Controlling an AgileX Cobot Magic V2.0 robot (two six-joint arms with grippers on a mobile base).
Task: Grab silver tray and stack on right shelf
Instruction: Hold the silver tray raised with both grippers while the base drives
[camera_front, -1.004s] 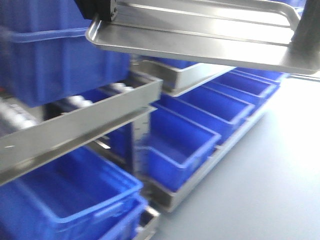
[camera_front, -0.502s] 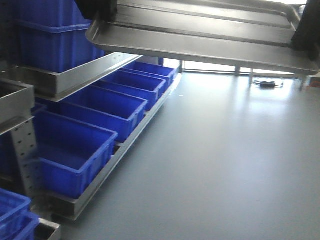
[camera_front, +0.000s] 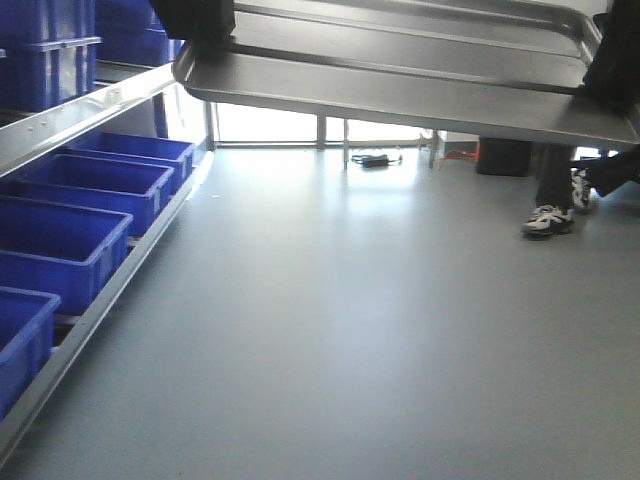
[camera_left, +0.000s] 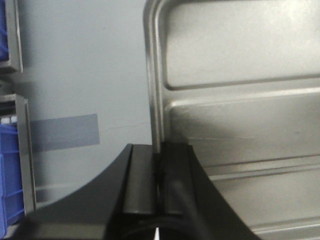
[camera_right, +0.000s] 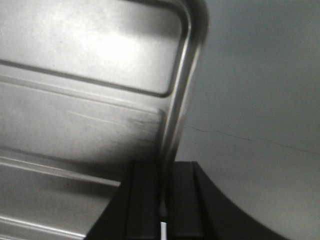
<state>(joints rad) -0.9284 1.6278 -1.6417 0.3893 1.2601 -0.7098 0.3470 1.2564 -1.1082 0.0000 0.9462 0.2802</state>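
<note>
Mirror-bright steel, the silver tray (camera_front: 400, 70) hangs above the floor (camera_front: 350, 330), left pincer (camera_left: 160, 165) and right pincer (camera_right: 163, 192) each clamped on an end rim.

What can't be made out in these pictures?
Front view: the person, only lower legs and shoes show; the silver tray hides the rest.
Front view: distant small objects, too small to name.
Wrist views: most of the tray, cut off by frame edges.
</note>
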